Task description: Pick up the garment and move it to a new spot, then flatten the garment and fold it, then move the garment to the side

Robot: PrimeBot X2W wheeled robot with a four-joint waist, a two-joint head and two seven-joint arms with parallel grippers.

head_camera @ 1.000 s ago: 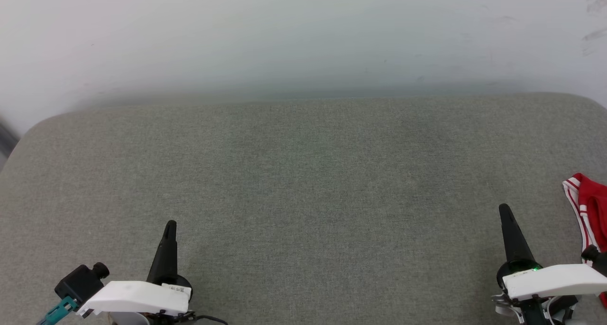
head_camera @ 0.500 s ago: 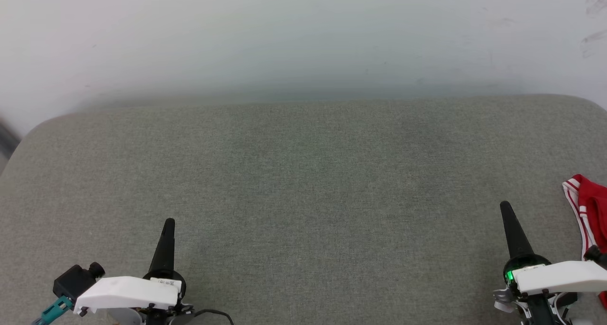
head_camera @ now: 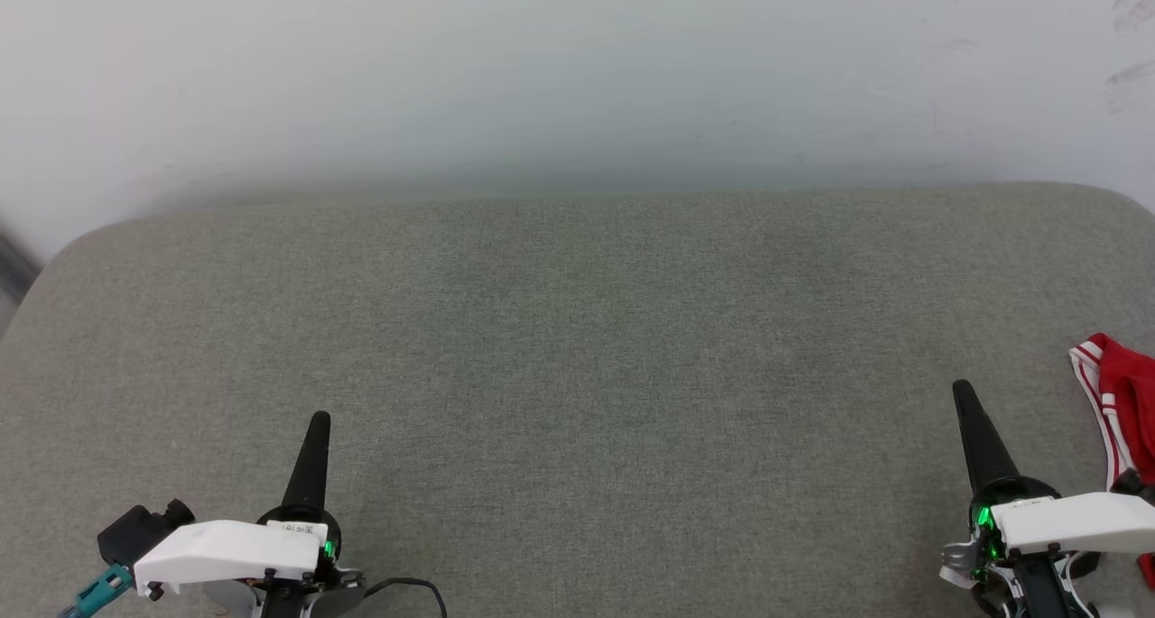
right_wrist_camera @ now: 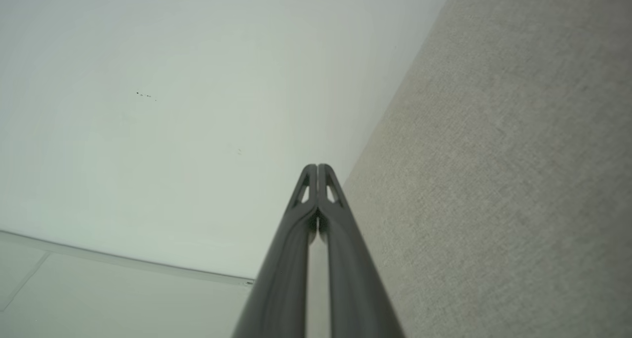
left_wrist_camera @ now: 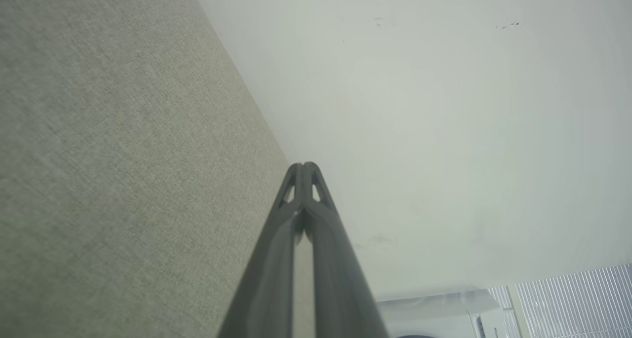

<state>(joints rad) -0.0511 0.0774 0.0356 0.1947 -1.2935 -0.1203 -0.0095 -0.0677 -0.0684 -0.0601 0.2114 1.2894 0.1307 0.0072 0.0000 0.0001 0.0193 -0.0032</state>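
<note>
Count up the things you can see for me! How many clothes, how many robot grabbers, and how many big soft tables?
Clothes, the red garment: 1
Robot grabbers, the left gripper and the right gripper: 2
Soft tables, the grey padded surface: 1
Total: 4

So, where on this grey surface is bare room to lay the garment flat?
The middle of the grey surface is bare, from the left fingers to the right fingers and back to the white wall. Crowded only at the right edge, where the garment lies.
</note>
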